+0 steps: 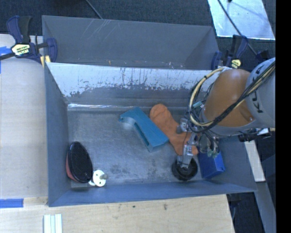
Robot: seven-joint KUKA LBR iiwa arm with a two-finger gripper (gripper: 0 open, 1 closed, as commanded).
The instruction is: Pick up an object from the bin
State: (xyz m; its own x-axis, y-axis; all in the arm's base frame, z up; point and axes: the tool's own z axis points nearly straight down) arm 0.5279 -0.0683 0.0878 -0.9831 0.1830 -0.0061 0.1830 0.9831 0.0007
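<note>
Camera view: grey bin (56, 130) with blue scoop (144, 128), orange lump (166, 123), black disc (184, 173) beneath pincer (186, 160), grip indiscernible.

Bright, even light from above, pale glare on the bin (136, 76) back wall, side walls darker

Grey bin (111, 155): blue scoop (144, 128), orange toy (166, 123), black brush (80, 161), blue block (213, 165).

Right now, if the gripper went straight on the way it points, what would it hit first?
Probably the small black round object just below the gripper, near the grey metal bin's front wall, though depth is unclear.
</note>
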